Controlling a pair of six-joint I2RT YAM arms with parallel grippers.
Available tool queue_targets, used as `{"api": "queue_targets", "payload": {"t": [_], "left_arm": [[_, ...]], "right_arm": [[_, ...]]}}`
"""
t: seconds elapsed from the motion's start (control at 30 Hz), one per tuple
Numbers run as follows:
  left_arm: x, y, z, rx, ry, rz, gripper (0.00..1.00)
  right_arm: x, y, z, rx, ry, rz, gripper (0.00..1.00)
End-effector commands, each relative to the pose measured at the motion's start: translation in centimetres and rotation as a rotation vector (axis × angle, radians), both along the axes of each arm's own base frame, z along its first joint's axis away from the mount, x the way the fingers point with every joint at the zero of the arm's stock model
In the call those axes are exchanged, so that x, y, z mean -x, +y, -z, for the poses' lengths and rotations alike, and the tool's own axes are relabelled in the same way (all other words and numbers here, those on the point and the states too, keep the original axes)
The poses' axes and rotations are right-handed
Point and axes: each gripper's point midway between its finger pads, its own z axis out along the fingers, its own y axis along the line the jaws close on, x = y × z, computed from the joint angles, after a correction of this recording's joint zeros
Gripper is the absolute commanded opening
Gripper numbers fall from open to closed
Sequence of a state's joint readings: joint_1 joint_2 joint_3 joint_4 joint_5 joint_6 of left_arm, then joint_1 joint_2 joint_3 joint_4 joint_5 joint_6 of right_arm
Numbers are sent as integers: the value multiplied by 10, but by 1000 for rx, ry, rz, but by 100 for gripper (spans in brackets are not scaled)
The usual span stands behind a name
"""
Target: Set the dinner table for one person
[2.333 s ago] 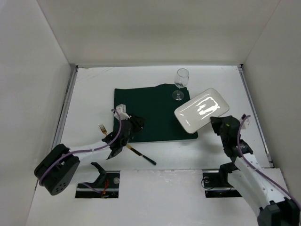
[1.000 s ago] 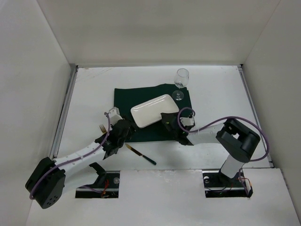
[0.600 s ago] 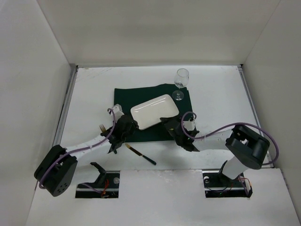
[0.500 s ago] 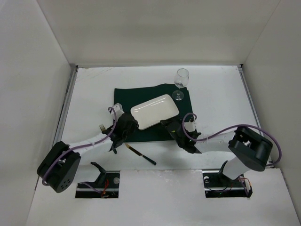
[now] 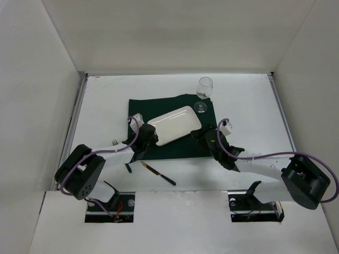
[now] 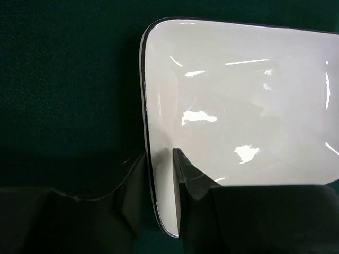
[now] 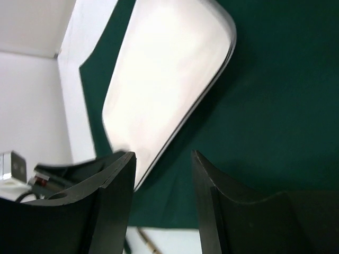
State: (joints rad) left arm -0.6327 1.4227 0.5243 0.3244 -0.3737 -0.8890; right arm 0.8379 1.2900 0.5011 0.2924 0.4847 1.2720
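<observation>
Left gripper (image 6: 158,154) straddles white plate (image 6: 238,95) rim, one jaw each side; clamped or not, cannot tell. Right gripper (image 7: 162,153) spread, empty, plate just ahead-left. Plate on green cloth (image 7: 275,106) over dinner table (image 5: 249,100) beneath both. Risk: one-sided tug drags cloth, tipping wine glass (image 5: 204,94) beyond plate.

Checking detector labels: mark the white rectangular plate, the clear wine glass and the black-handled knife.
white rectangular plate (image 5: 174,125), top external view, centre of its glossy face.
clear wine glass (image 5: 205,86), top external view, on the bowl.
black-handled knife (image 5: 167,179), top external view, on the black handle.
</observation>
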Motion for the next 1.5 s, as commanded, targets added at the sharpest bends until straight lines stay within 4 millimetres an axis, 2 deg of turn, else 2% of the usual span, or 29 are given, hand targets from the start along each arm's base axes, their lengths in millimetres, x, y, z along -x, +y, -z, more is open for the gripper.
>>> {"api": "queue_targets", "payload": {"t": [0.0,0.13,0.3,0.47,0.63,0.87,1.1,1.27,1.47], "left_arm": [[-20,-7,-18,31,-64,-6,21],[-28,3,-20,12,-68,-33,10],[-35,13,-29,-1,-83,-53,6],[-44,25,-33,-14,-84,-81,6],[-55,47,-33,-8,-80,-143,6],[-56,61,-11,21,-17,-181,6],[-64,74,-18,25,-53,-215,7],[-63,80,-12,28,-49,-239,7],[-66,80,-6,27,-35,-239,18]], "right_arm": [[-6,-23,14,154,-10,-43,52],[-13,-35,27,163,22,-7,53],[-6,-34,49,130,83,-5,53],[2,-39,70,121,135,12,52],[2,-44,78,87,167,30,51],[6,-51,90,88,198,55,48],[9,-53,98,95,218,65,48],[10,-57,101,98,226,77,48],[12,-59,102,103,228,77,48]]}}
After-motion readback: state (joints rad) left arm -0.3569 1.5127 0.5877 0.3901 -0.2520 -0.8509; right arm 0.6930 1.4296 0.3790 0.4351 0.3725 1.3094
